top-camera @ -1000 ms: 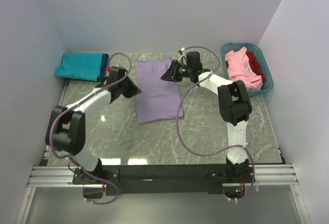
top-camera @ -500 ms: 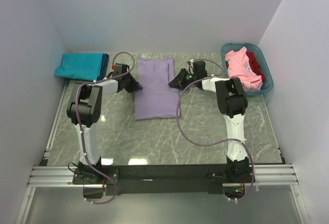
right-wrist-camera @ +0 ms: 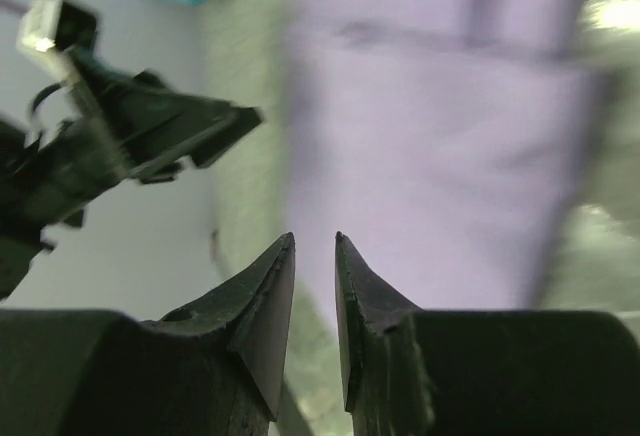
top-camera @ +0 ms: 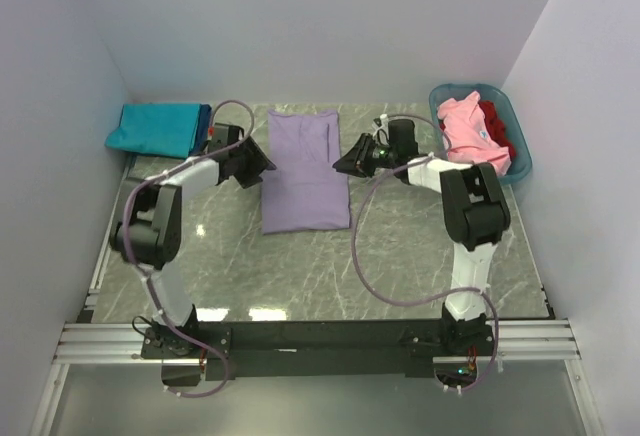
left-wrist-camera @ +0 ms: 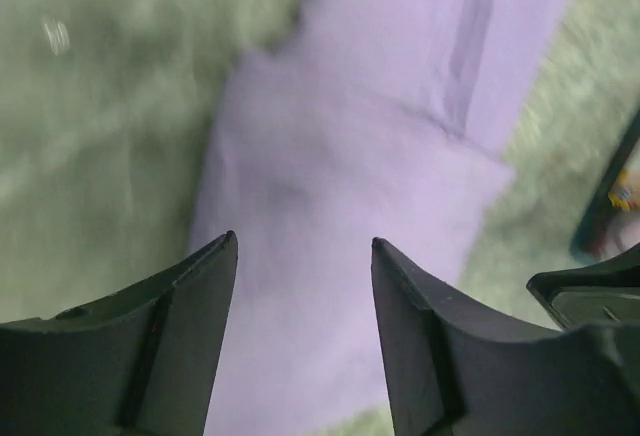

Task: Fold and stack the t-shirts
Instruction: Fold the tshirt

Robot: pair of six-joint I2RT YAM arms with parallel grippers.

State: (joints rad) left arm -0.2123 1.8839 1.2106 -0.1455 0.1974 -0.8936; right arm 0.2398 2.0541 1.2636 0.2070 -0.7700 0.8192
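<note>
The lavender t-shirt lay flat on the table, folded into a long strip, probably ready for a crosswise fold. The left gripper hovered at its left edge, jaws spread and empty. At the opposite edge, the right gripper showed only a narrow gap, pinching nothing.

one purple shirt, one teal shirt, one pink shirt, one red shirt, one basket, two arms.

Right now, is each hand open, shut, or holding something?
Left hand: open, empty, over the purple shirt.
Right hand: open only a crack, nothing in it.
</note>
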